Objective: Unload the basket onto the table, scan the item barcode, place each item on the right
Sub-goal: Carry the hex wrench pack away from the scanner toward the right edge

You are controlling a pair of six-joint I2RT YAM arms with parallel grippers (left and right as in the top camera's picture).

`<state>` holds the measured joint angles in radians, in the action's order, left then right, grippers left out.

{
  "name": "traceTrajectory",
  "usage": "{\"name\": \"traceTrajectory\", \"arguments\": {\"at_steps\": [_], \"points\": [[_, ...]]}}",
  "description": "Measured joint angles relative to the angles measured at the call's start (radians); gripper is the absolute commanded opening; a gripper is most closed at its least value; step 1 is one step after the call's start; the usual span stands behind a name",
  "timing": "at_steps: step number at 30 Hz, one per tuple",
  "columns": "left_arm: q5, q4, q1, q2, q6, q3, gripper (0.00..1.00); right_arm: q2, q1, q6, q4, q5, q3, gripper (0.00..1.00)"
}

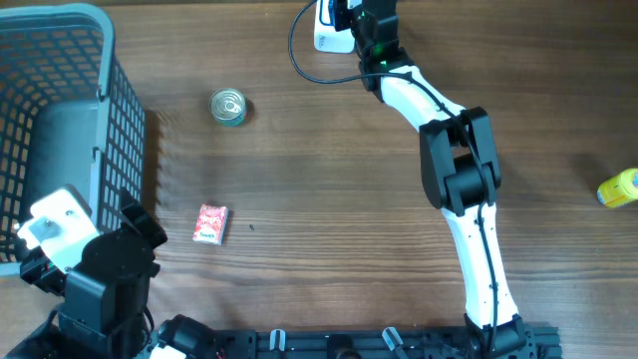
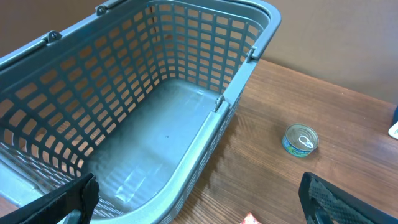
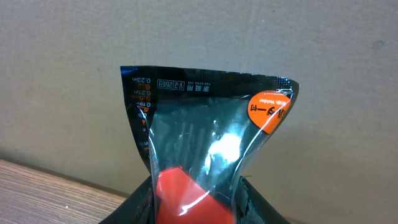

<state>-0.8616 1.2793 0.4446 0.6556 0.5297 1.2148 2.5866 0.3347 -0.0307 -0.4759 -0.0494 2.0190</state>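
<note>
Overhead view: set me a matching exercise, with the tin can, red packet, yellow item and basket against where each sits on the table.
Things:
1 tin can
2 red packet
3 yellow item
4 basket

Places:
A at the table's right edge
B filling the left end
C right of the basket, nearer the robot
D right of the basket, farther from the robot

Pairs: 1-D, 2-C, 3-A, 4-B

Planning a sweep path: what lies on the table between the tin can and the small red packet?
Nothing; the overhead view shows only bare wooden table between the tin can and the small red packet.
</note>
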Motion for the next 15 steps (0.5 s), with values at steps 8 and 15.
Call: {"name": "traceTrajectory", "arguments": {"at_steps": [8,15], "points": [[0.000,0.000,0.000,0.000,0.000,0.000,1.00,0.000,0.000,0.008,-0.009,-0.001,0.005,0.05],[0.000,0.000,0.000,0.000,0.000,0.000,1.00,0.000,0.000,0.057,0.241,-0.063,0.063,0.05]]}}
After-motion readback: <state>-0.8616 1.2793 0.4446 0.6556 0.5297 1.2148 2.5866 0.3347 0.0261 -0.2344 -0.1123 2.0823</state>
